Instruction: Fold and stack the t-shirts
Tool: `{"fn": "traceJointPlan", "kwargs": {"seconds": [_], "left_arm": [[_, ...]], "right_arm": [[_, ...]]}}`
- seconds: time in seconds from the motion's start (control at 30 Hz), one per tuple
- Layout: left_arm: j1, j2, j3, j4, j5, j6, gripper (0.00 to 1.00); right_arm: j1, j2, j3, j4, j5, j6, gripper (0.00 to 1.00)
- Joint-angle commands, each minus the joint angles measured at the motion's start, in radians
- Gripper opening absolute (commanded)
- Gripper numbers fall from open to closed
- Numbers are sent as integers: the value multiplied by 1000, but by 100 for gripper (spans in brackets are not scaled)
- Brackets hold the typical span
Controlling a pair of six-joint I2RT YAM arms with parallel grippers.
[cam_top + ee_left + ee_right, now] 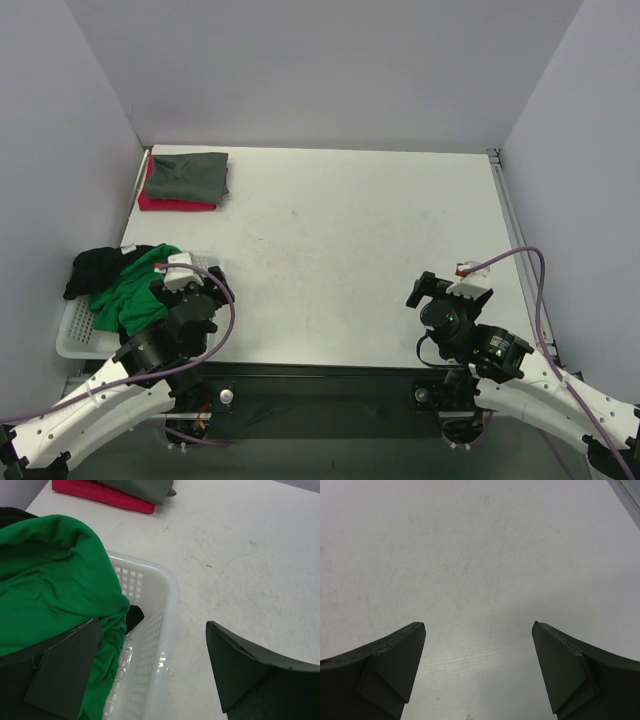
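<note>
While the left gripper (152, 630) is hanging over the near left corner of the table (350, 250), its jaws are standing spread wide and gripping nothing. One finger (65, 675) is lying over green cloth, the other (250, 680) is sitting over bare tabletop, and the rim of the white perforated basket (160, 605) is running between them. Whether the first finger is touching the cloth, I cannot tell. Filling that basket, the green t-shirt (50, 580) is bulging up in a loose heap and spilling over the far rim. Beside it, the black t-shirt (95, 268) is lying crumpled at the far left end of the basket, partly draping over the edge; more black cloth is showing inside the basket under the green. Any print on it is too small to make out.

Over the near right part of the table the right gripper (478, 626) is hovering, jaws likewise spread wide, with only bare white surface showing between its fingers (395, 665).

Further out, at the far left corner of the table, two folded shirts are lying stacked: the grey-green t-shirt (190, 175) is sitting on top of the pink-red t-shirt (170, 204), whose edge is showing at the left and near sides. That stack is lying well apart from the basket and from both grippers
</note>
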Motion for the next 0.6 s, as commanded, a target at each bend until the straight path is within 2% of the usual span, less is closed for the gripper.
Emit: {"fn": "traceJointPlan", "kwargs": {"seconds": [0.0,0.33,0.57], "left_arm": [[-4,4,51,-6,-39,-8,97],[-4,34,66,-46,-99,-15,97],[-4,13,85,-194,-269,-158,97]], "right_arm": [[-8,13,0,-26,65,31,93],[-8,19,0,-26,57,44,94],[-8,25,3,-26,17,79,95]]}}
